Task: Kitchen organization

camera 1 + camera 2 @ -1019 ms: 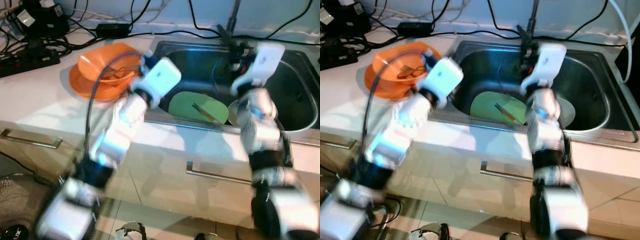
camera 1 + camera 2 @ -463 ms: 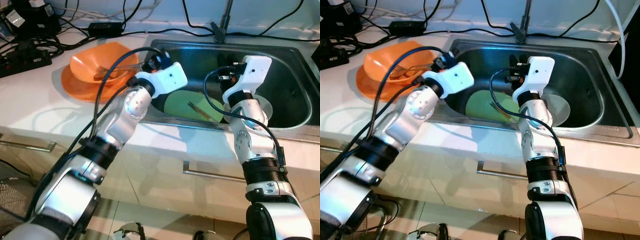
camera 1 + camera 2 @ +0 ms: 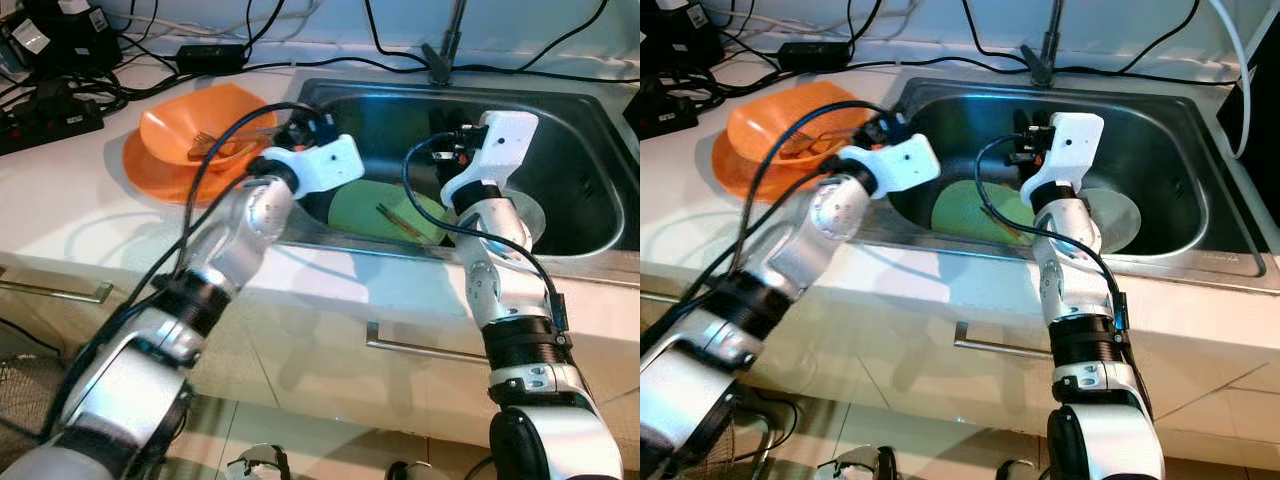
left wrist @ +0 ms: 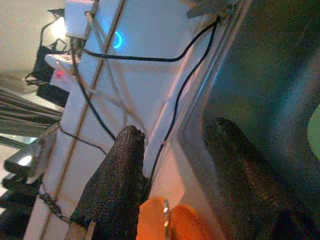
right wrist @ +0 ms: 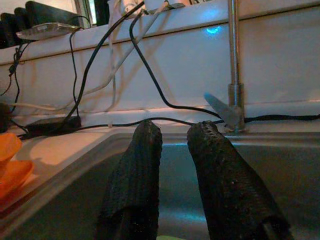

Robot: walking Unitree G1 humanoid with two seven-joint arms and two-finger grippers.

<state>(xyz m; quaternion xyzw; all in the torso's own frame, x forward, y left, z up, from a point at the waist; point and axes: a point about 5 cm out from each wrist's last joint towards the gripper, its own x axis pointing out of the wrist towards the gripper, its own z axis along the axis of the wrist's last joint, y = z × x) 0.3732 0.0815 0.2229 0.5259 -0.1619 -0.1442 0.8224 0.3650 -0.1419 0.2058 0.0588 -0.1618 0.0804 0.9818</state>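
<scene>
The left gripper [image 4: 172, 165], parted and empty, hovers over the sink [image 3: 590, 180] rim. The right gripper [image 5: 172, 165], slightly parted, hangs above the green plate [image 3: 380, 210]; the orange bowl [image 3: 200, 130] sits at ten o'clock. No writing is legible.

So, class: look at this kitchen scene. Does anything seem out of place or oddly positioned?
Yes. A pair of brown chopsticks lies across the round green plate inside the steel sink. Black cables trail over the white counter right beside the sink's rim, odd so near a wet area.
</scene>
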